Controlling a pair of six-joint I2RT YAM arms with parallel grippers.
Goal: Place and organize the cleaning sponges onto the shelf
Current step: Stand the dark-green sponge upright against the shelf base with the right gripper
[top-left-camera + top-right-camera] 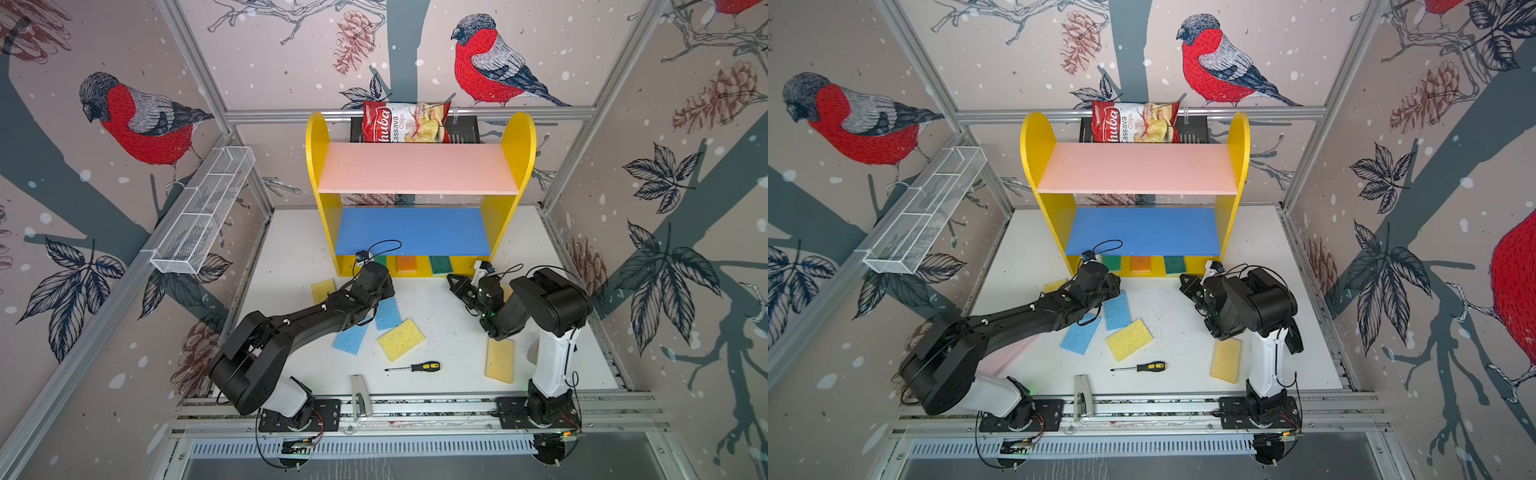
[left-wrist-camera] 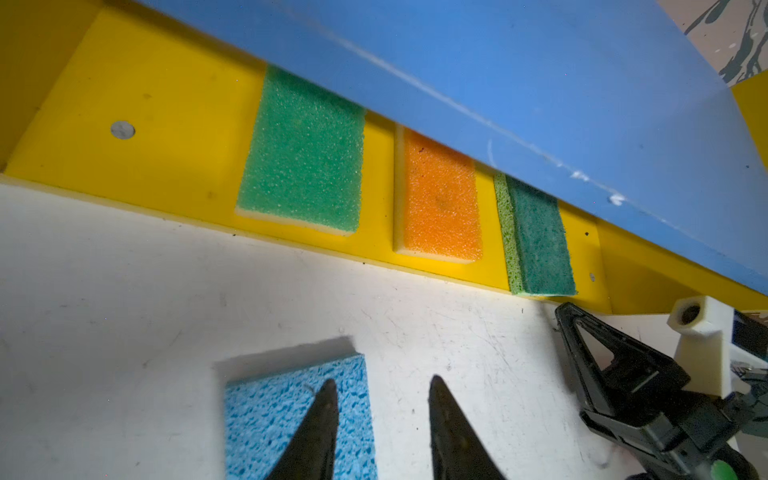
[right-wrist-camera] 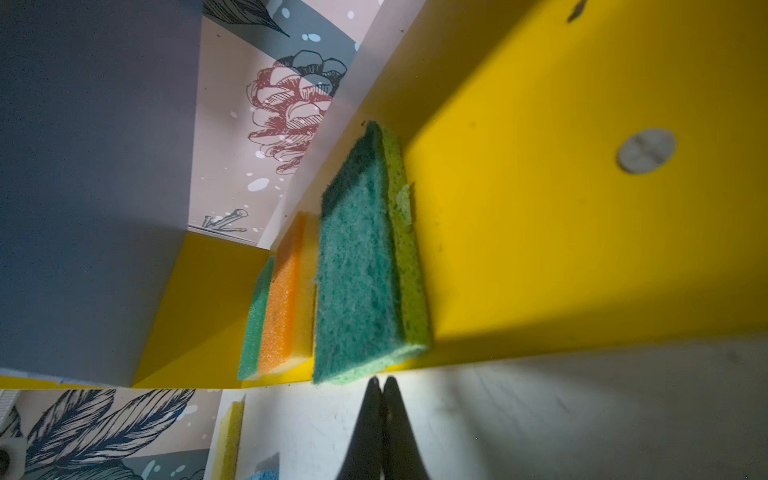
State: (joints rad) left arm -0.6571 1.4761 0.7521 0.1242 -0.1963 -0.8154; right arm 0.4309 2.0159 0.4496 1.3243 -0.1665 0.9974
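Observation:
The shelf (image 1: 318, 166) stands at the back of the table, its pink and blue boards bare. On its yellow base lie a green sponge (image 2: 303, 153), an orange sponge (image 2: 440, 199) and a dark green scouring sponge (image 2: 538, 237), side by side. My left gripper (image 2: 382, 380) is open and empty; one finger is over a light blue sponge (image 2: 291, 415), the other over bare table. My right gripper (image 3: 380, 380) is shut and empty, its tips just in front of the dark green sponge (image 3: 361, 270). More sponges lie loose on the table: a second blue one (image 1: 351, 338) and yellow ones (image 1: 401, 338) (image 1: 323, 289) (image 1: 500, 359).
A screwdriver (image 1: 415, 367) lies near the front, and a grey stapler-like tool (image 1: 360, 395) sits by the rail. A chips bag (image 1: 405, 121) rests in the black basket (image 1: 465, 129) behind the shelf. A white wire tray (image 1: 203, 212) hangs on the left wall.

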